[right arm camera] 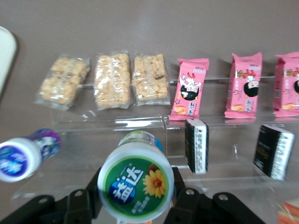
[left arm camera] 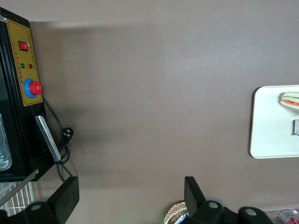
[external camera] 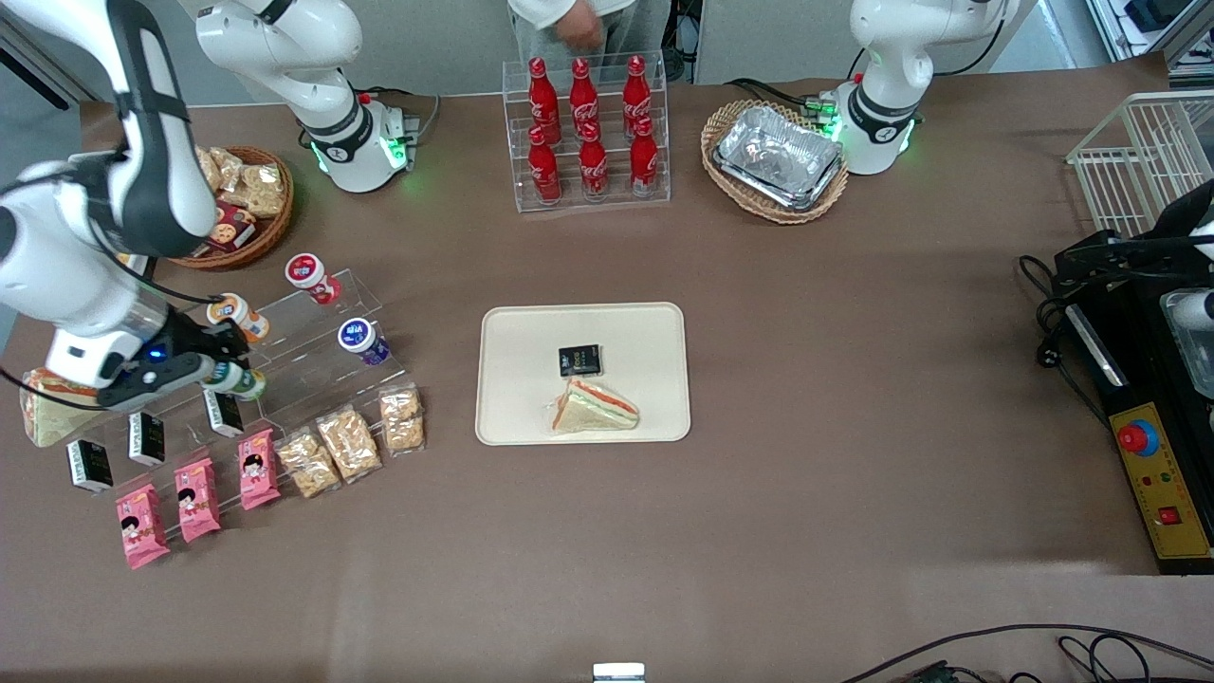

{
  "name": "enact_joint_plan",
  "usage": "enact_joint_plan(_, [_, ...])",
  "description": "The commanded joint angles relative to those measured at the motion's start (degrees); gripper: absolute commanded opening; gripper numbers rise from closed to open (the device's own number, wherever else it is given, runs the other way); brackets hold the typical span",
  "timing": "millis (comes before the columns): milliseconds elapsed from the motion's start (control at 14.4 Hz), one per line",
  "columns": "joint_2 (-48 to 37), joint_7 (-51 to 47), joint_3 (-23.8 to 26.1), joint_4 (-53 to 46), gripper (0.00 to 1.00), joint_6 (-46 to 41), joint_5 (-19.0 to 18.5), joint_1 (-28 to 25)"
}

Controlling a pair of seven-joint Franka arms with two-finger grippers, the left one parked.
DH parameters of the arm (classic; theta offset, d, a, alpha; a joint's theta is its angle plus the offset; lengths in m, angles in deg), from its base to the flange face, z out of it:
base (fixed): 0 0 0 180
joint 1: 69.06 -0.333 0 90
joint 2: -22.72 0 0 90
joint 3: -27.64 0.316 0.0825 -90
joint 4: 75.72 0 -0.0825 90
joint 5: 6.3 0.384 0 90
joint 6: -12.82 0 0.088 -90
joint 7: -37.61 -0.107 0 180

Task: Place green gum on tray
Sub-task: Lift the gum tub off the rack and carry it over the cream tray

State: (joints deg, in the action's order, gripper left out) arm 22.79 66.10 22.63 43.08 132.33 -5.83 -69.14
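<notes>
The green gum (external camera: pixel 239 380) is a small bottle with a white lid and a green mark, at the acrylic step stand (external camera: pixel 303 365) toward the working arm's end of the table. My right gripper (external camera: pixel 226 372) is shut on it, one black finger on each side of its body. In the right wrist view the gum's lid (right arm camera: pixel 135 182) fills the space between the fingers (right arm camera: pixel 180 193) of the gripper (right arm camera: pixel 135 193). The cream tray (external camera: pixel 531 379) lies at the table's middle, apart from the gripper, with a sandwich (external camera: pixel 596 406) and a black packet (external camera: pixel 579 359) on it. The tray's edge also shows in the right wrist view (right arm camera: pixel 5 51).
On the stand are an orange-labelled bottle (external camera: pixel 239 316), a red one (external camera: pixel 311 277) and a purple one (external camera: pixel 362 341). Black boxes (external camera: pixel 223 413), pink packets (external camera: pixel 197 498) and snack bars (external camera: pixel 349 443) lie nearer the camera. A cola rack (external camera: pixel 586 133) and a foil-tray basket (external camera: pixel 776 159) stand farther away.
</notes>
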Motion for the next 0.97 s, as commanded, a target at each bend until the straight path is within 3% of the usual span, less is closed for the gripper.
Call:
enact_joint_plan(0, [0.1, -1.2, 0.1, -12.4, 0.38, -16.8, 1.3, -0.4])
enact_joint_plan(208, [-0.1, -5.3, 0.5, -22.1, 0.38, -30.8, 3.7, -1.3])
enact_joint_plan(346, [-0.2, -11.0, 1.1, -24.5, 0.38, -35.4, 4.6, -2.5])
enact_joint_plan(554, [-1.3, -22.7, 2.7, -24.7, 0.39, -35.7, 4.8, -7.7])
enact_joint_plan(900, [-0.7, -48.9, 4.9, -23.5, 0.39, -31.4, 8.6, -17.9])
